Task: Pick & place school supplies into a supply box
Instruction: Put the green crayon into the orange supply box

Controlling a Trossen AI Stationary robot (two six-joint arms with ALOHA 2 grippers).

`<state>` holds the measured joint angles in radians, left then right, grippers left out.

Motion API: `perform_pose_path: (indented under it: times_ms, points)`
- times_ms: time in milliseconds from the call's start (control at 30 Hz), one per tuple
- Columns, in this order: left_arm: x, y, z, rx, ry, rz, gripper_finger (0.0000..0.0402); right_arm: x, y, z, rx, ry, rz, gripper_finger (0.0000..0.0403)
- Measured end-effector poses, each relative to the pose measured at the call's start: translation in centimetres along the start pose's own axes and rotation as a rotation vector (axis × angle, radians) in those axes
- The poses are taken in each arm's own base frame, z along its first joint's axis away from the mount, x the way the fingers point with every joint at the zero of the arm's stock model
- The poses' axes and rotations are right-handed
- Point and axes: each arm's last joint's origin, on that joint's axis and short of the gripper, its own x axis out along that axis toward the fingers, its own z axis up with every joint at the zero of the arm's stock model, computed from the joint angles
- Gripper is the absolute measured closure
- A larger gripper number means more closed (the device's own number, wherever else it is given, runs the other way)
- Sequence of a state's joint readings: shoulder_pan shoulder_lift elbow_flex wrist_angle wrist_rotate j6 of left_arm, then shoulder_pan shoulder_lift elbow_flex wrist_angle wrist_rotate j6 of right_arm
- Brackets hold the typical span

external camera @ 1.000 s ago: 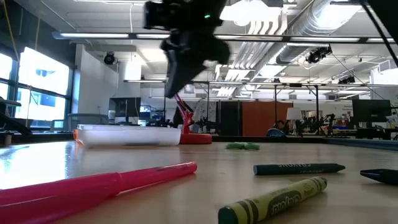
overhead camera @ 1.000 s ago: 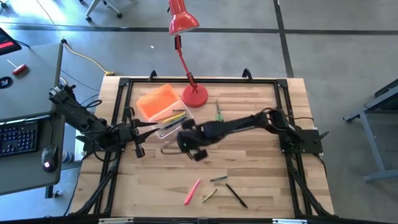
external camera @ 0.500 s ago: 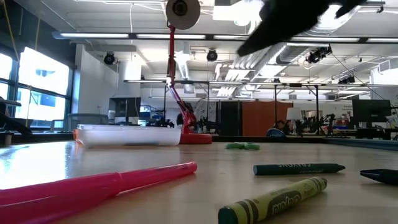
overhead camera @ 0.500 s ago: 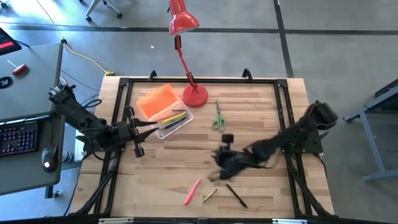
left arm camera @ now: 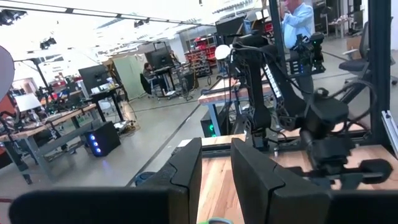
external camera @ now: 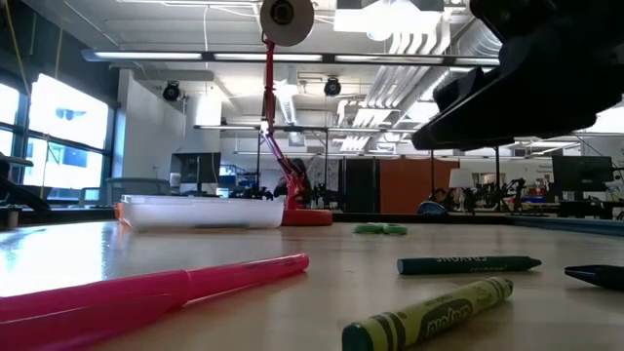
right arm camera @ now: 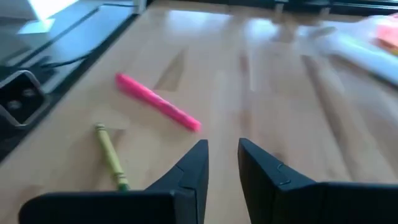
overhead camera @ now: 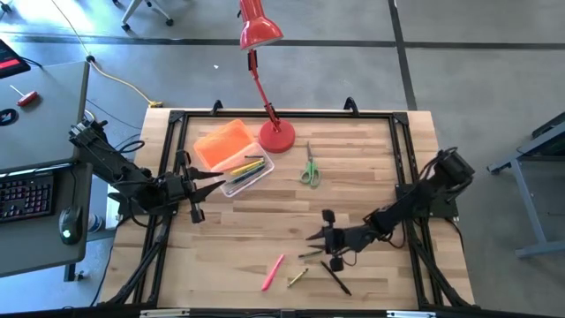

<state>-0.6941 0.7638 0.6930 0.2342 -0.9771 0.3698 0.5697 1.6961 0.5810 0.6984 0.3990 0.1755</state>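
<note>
The supply box [overhead camera: 246,173] is clear plastic and holds a few pens; its orange lid [overhead camera: 223,144] lies beside it at the table's far left. On the near part of the table lie a pink marker [overhead camera: 273,272], an olive crayon [overhead camera: 297,277], a dark green crayon [overhead camera: 311,253] and a black marker [overhead camera: 335,277]. Green-handled scissors [overhead camera: 308,166] lie flat near the middle. My right gripper [overhead camera: 312,237] hovers just above the dark green crayon, open by a narrow gap [right arm camera: 222,146], nothing between its fingers. My left gripper [overhead camera: 219,182] waits left of the box, open, holding nothing [left arm camera: 216,146].
A red desk lamp stands with its round base [overhead camera: 276,136] at the far edge, right next to the box. A black frame [overhead camera: 404,177] runs around the tabletop. Bare wood lies between the box and the loose pens.
My right gripper has swung away from the box toward the table's near right, sinking and turning as it went. It now hangs low over the loose crayons and markers. The supplies on the table have kept their places.
</note>
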Motion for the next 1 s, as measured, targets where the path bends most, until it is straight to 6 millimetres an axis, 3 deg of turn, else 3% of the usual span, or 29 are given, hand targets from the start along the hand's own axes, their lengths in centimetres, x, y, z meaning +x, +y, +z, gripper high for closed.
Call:
perform_pose_path:
  times_ms: [533, 1000]
  points:
    - [0.0, 0.0, -0.1, 0.007, 0.005, 0.0, 0.0284, 2.0, 0.9, -1.9, -0.01, 0.115, 0.074, 0.0278]
    - [0.0, 0.0, -0.1, 0.007, 0.005, 0.001, 0.0284, 3.0, 1.4, -5.2, -0.088, 0.21, 0.049, 0.0275]
